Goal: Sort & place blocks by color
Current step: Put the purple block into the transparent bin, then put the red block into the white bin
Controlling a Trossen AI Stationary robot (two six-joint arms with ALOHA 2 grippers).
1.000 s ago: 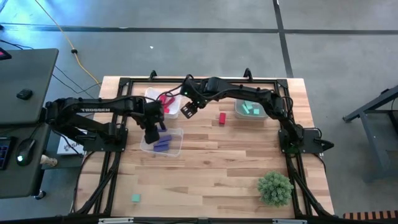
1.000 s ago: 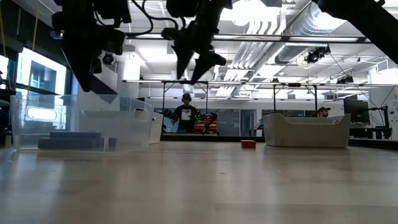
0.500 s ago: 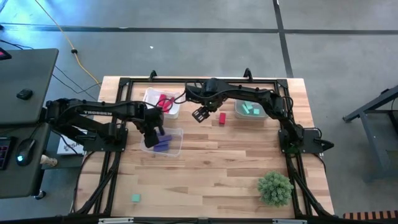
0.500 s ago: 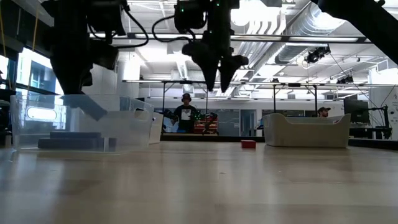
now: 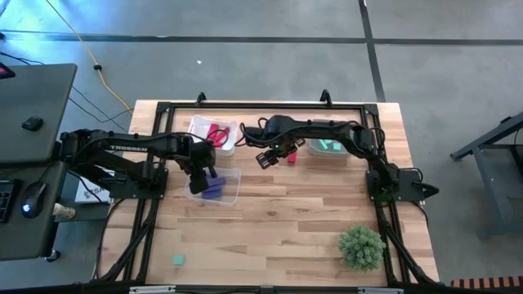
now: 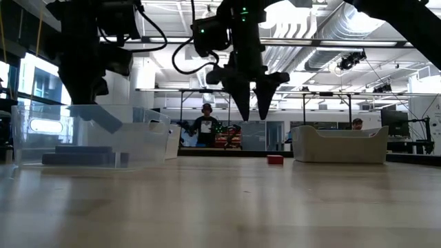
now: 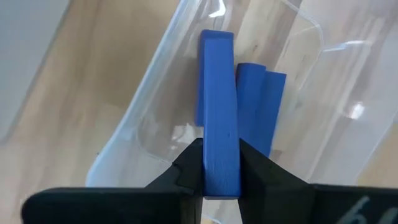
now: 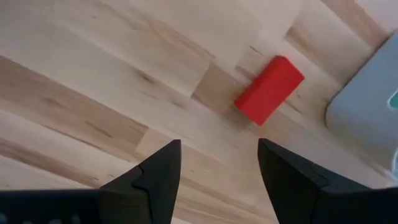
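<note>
The left gripper (image 7: 221, 171) hangs over the clear bin (image 5: 230, 193) at about nine o'clock of the desk (image 5: 278, 237) centre, its fingers (image 7: 189, 165) clenched on a purple bar (image 7: 219, 112) that shows blue in the wrist view. The bar points down into the bin, above three more purple bars (image 7: 260, 102) lying on the bin floor.

The right gripper (image 8: 217, 168) hovers near the middle of the desk's far half, at roughly twelve o'clock, its fingers (image 8: 158, 171) released and holding nothing. A red block (image 8: 268, 89) lies on the bare wood just ahead of them, apart from both fingers, beside the corner of a pale bin (image 8: 367, 112). From above, that red block (image 5: 291, 157) sits between the gripper and the bin with teal blocks (image 5: 329, 145).

Red blocks (image 5: 217, 134) lie in the white bin (image 5: 199, 125) at about eleven o'clock. A single teal cube (image 5: 178, 260) rests alone at seven o'clock, well apart from the bins. A bushy green plant ball (image 5: 361, 247) stands at four o'clock.
</note>
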